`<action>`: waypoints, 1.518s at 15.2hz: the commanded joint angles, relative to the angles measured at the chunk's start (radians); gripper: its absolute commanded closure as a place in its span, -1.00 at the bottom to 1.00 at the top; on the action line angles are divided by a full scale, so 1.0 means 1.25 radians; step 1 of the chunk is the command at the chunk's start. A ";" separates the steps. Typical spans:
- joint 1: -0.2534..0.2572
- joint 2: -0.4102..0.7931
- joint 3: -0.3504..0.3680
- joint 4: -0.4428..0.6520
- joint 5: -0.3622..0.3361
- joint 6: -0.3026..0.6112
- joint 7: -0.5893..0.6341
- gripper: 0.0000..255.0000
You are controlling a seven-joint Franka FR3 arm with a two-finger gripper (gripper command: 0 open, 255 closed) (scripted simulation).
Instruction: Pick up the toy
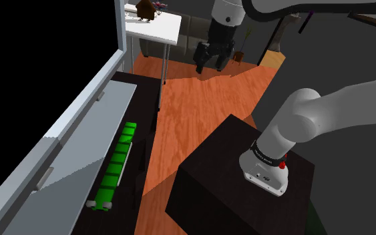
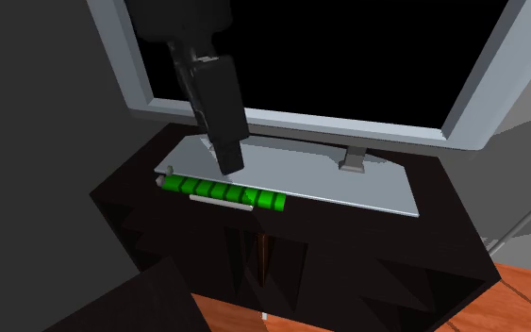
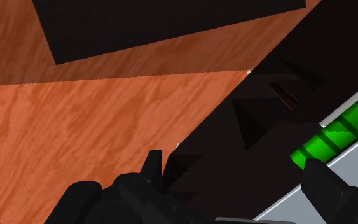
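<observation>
**A:** What is in the scene?

**B:** A big grey-framed television [image 2: 499, 85] with a black screen stands on a flat grey base plate [image 2: 367, 184]. The plate rests on a low dark cabinet [image 2: 367, 264]. An orange wooden floor [image 1: 200, 120] runs between the cabinet and the robot's dark box stand [image 1: 206, 187].

**A:** Where is the toy?

**B:** The toy [image 2: 224, 193] is a bright green segmented strip. It lies flat on the cabinet top, just beside the near edge of the base plate. It sits toward the second exterior view's left end of that plate.

**A:** And the end effector?

**B:** The end effector [image 1: 210, 65] hangs in the air off the cabinet's front, apart from the toy. In the wrist view its black fingers [image 3: 327, 184] stand wide apart. Nothing is between them and they touch nothing.

**A:** How should the reach go?

**B:** In my judgement, it should first be centred above the toy's middle. The wrist should turn so the fingers straddle the toy's narrow width, not its length. It should then come straight down and close only once both fingers flank the toy. The far finger has little room beside the base plate and could strike it.
</observation>
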 commanded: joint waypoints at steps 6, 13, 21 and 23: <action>0.000 0.124 0.129 -0.037 0.064 0.150 0.192 -1.00; -0.033 0.317 0.266 -0.008 0.069 0.302 0.403 -1.00; -0.099 0.626 0.398 0.101 -0.121 0.443 0.739 -1.00; -0.087 0.714 0.395 0.143 -0.204 0.461 0.840 -1.00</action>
